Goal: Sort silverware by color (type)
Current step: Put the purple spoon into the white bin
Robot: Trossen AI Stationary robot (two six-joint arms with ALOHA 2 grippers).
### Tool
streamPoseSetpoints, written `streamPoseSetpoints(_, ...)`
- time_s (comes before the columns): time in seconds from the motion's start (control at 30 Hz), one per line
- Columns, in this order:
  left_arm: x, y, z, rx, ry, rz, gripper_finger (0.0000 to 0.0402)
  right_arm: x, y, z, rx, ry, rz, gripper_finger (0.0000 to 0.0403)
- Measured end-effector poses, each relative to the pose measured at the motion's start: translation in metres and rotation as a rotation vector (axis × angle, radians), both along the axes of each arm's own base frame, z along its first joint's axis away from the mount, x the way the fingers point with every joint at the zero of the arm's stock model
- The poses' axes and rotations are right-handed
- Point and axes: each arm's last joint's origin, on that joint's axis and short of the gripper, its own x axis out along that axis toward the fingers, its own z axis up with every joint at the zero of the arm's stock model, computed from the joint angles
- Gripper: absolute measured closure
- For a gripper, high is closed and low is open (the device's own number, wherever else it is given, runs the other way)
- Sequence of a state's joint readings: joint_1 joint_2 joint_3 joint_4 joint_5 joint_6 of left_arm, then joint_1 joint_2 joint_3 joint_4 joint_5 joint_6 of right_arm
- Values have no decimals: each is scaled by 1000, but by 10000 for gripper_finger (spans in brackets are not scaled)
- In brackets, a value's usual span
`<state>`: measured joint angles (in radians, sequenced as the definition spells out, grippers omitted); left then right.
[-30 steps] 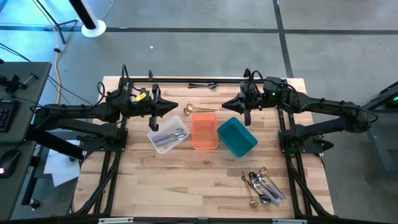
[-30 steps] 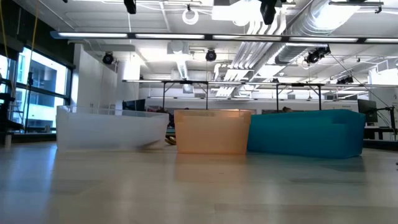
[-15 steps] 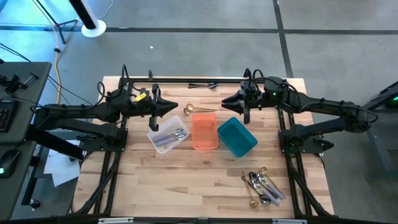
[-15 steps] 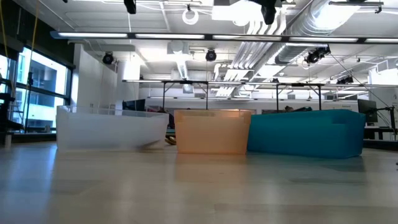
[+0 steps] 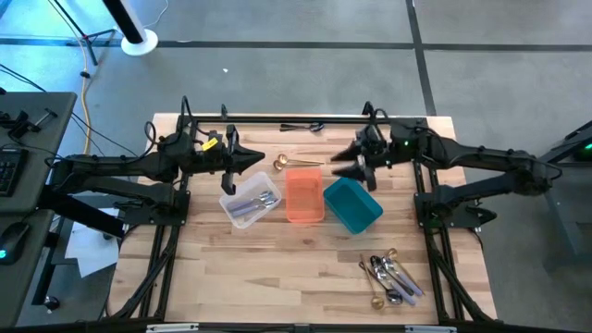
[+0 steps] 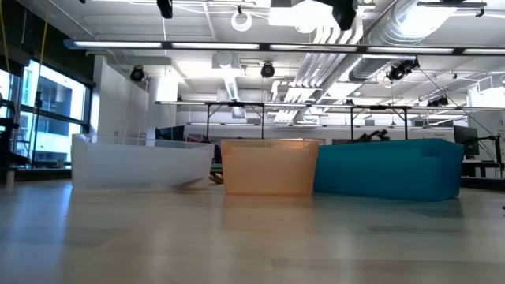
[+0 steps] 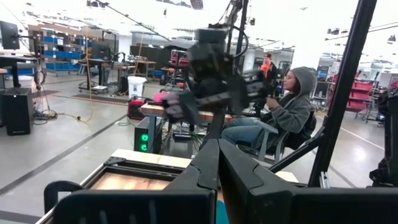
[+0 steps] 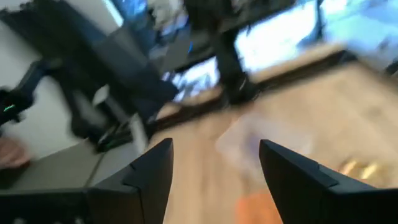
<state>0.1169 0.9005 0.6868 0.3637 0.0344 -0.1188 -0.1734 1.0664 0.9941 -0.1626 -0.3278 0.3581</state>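
Silverware lies in several places: a mixed pile [image 5: 392, 277] at the near right, two gold spoons [image 5: 290, 164] flat on the table behind the orange bin, black pieces [image 5: 303, 126] at the far edge, and silver pieces [image 5: 261, 199] inside the clear bin. My right gripper [image 5: 339, 163] hangs open and empty above the table, just beyond the teal bin [image 5: 352, 203]; its wrist view [image 8: 214, 168] is blurred. My left gripper [image 5: 259, 160] waits shut above the far side of the clear bin [image 5: 248, 202], its fingers closed together in its wrist view [image 7: 217, 177].
Clear [image 6: 142, 162], orange [image 6: 268, 166] and teal [image 6: 387, 167] bins stand side by side mid-table. Bare wood [image 5: 277, 268] stretches along the near edge left of the pile. A person [image 7: 283, 109] sits beyond the table's right side.
My right gripper has opened from shut to about half open and rolled a little about its own axis, staying above the spot behind the teal bin. The left arm and the bins have kept still.
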Motion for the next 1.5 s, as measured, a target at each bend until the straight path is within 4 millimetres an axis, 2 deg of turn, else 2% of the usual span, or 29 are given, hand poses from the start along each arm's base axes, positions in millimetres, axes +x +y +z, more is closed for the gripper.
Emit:
streamPoseSetpoints(0.13, 0, 1, 0, -2, -1, 18, 401, -5, 23, -14, 153, 217, 75, 179)
streamPoseSetpoints(0.3, 0, 1, 0, -3, 0, 20, 401, -15, 56, -44, 373, 528, 84, 179)
streamPoseSetpoints(0.53, 0, 1, 0, -3, 0, 20, 401, -34, 106, -71, 546, 785, 21, 179)
streamPoseSetpoints(0.67, 0, 1, 0, -3, 0, 20, 401, -55, 127, -87, 587, 964, -110, 179)
streamPoseSetpoints(0.87, 0, 1, 0, -3, 0, 20, 401, -80, 152, -120, 816, 1195, -298, 179)
streamPoseSetpoints(1.03, 0, 1, -1, -4, 10, 20, 401, -98, 167, -157, 928, 1300, -350, 179)
streamPoseSetpoints(1.13, 0, 1, -1, -5, 13, 20, 401, -107, 171, -169, 972, 1339, -385, 179)
streamPoseSetpoints(1.3, 1, 1, -3, -7, 33, 20, 401, -112, 178, -173, 997, 1376, -435, 179)
streamPoseSetpoints(1.5, 0, 1, -3, -7, 29, 22, 401, -95, 201, -180, 907, 1404, -486, 179)
